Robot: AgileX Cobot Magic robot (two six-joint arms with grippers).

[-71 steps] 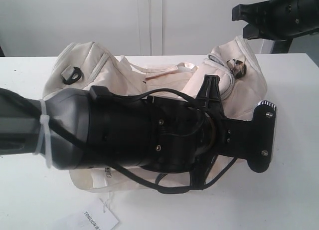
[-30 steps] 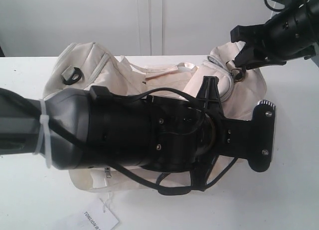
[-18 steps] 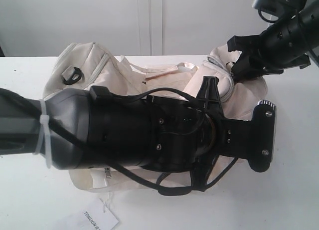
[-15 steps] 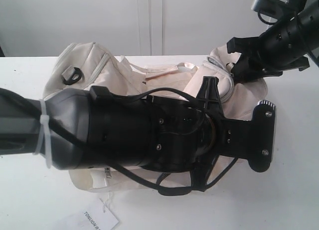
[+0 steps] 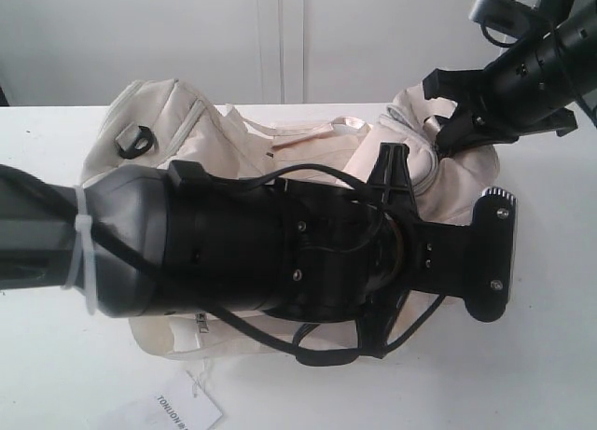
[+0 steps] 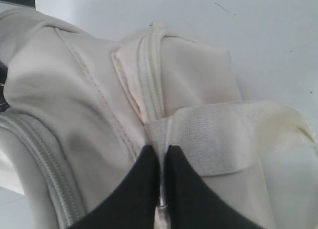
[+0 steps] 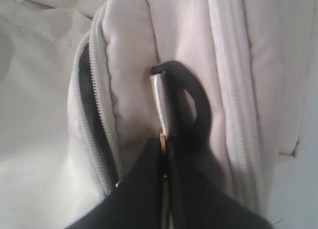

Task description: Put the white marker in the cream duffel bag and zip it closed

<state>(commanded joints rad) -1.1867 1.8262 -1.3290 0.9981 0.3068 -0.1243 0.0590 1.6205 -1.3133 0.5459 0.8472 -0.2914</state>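
Observation:
The cream duffel bag [image 5: 187,136] lies on the white table, largely covered in the exterior view by my left arm [image 5: 280,253]. My left gripper [image 6: 160,150] is shut, pinching a fold of bag fabric where a woven strap [image 6: 218,134] meets a zipper seam. At the bag's right end my right gripper [image 5: 446,122] is shut on the gold ring pull [image 7: 162,136] of the top zipper. Beside it the zipper [image 7: 99,114] gapes, showing dark lining. A black D-ring [image 7: 201,107] with a silver clip sits just past the fingertips. The white marker is hidden.
A white paper tag [image 5: 173,409] with print lies on the table [image 5: 550,355] at the front. Another black D-ring [image 5: 135,139] sits on the bag's left end. A small front-pocket zip pull [image 5: 201,322] hangs under my left arm. A white wall stands behind.
My right gripper came down from the upper right onto the bag's right end and shut on the ring pull. The left arm and the bag have stayed put.

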